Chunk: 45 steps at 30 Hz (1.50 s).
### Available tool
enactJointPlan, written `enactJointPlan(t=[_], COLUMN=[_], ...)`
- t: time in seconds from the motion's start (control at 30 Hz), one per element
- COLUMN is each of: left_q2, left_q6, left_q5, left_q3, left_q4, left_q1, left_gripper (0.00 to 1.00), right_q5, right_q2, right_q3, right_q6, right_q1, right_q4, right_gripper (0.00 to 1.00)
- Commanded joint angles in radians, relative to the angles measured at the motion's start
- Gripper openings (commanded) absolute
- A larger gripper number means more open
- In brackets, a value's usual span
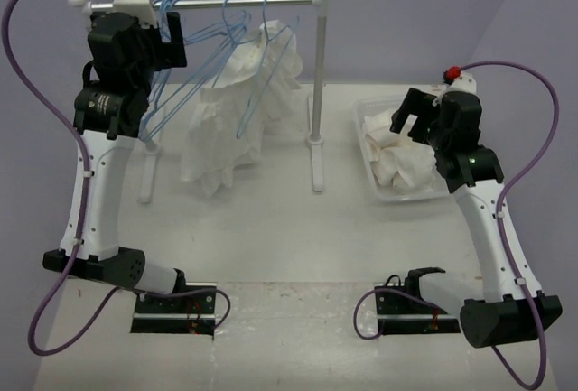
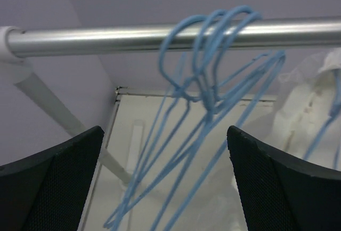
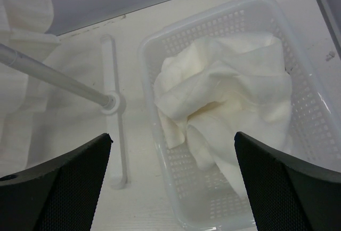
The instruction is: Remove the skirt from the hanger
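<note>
Inside clear perforated plastic basket [image 3: 224,20], crumpled thin white crinkled skirt [image 3: 229,97], right gripper [image 1: 414,125] above, left gripper [image 2: 164,130] far left, both spread wide.

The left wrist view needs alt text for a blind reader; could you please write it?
Several blue wire hangers hook over a horizontal metal rail, seen from the front between the open black jaws of the left gripper. White cloth shows at the right edge.
</note>
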Motion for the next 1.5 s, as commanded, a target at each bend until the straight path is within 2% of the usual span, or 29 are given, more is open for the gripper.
enactJointPlan(t=[0.0, 0.23, 0.3, 0.43, 0.6, 0.67, 0.7, 0.8, 0.83, 0.9, 1.0, 1.03, 1.07, 1.3, 1.47], left_q2=[-0.035, -0.043, -0.043, -0.04, -0.039, -0.034, -0.028, -0.034, -0.035, -0.048, -0.063, -0.066, -0.071, -0.12, -0.14], left_q6=[0.038, 0.049, 0.058, 0.073, 0.079, 0.073, 0.063, 0.046, 0.046, 0.04, 0.037, 0.037, 0.03, -0.003, -0.019], left_q5=[0.184, 0.432, 0.532, 0.557, 0.655, 0.644, 0.643, 0.641, 0.653, 0.662, 0.69, 0.692, 0.695, 0.762, 0.724], left_q3=[-0.019, -0.11, -0.133, -0.171, -0.188, -0.199, -0.196, -0.194, -0.196, -0.202, -0.214, -0.216, -0.216, -0.24, -0.24], left_q4=[-0.002, 0.03, 0.035, 0.045, 0.059, 0.07, 0.07, 0.085, 0.091, 0.102, 0.131, 0.133, 0.137, 0.199, 0.209], left_q1=[0.157, 0.368, 0.385, 0.398, 0.407, 0.407, 0.407, 0.408, 0.407, 0.407, 0.407, 0.407, 0.407, 0.407, 0.407], left_gripper=[1.0, 1.0, 1.0, 1.0, 1.0, 0.84, 0.6, 0.33, 0.32, 0.21, 0.18, 0.13, 0.0, 0.0, 0.0], right_q5=[-0.037, -0.041, -0.039, -0.028, -0.016, -0.013, -0.013, -0.011, -0.011, -0.007, -0.001, 0.002, 0.004, 0.005, 0.002], right_q2=[-0.013, -0.011, -0.011, 0.0, 0.009, 0.009, 0.007, 0.006, 0.006, 0.006, 0.006, 0.006, 0.006, 0.006, 0.0], right_q3=[-0.008, -0.019, -0.027, -0.03, -0.033, -0.036, -0.036, -0.04, -0.042, -0.043, -0.046, -0.048, -0.048, -0.054, -0.054], right_q6=[-0.023, -0.031, -0.026, -0.029, -0.028, -0.029, -0.028, -0.031, -0.031, -0.031, -0.032, -0.032, -0.034, -0.034, -0.034], right_q1=[0.016, 0.042, 0.042, 0.042, 0.042, 0.042, 0.042, 0.041, 0.042, 0.042, 0.042, 0.042, 0.042, 0.042, 0.041], right_q4=[0.028, 0.034, 0.041, 0.039, 0.041, 0.042, 0.042, 0.047, 0.045, 0.047, 0.05, 0.05, 0.05, 0.054, 0.054], right_gripper=[0.99, 0.99, 0.99, 0.99, 0.99, 0.99, 0.99, 0.99, 0.99, 0.99, 0.99, 0.99, 0.99, 0.99, 0.99])
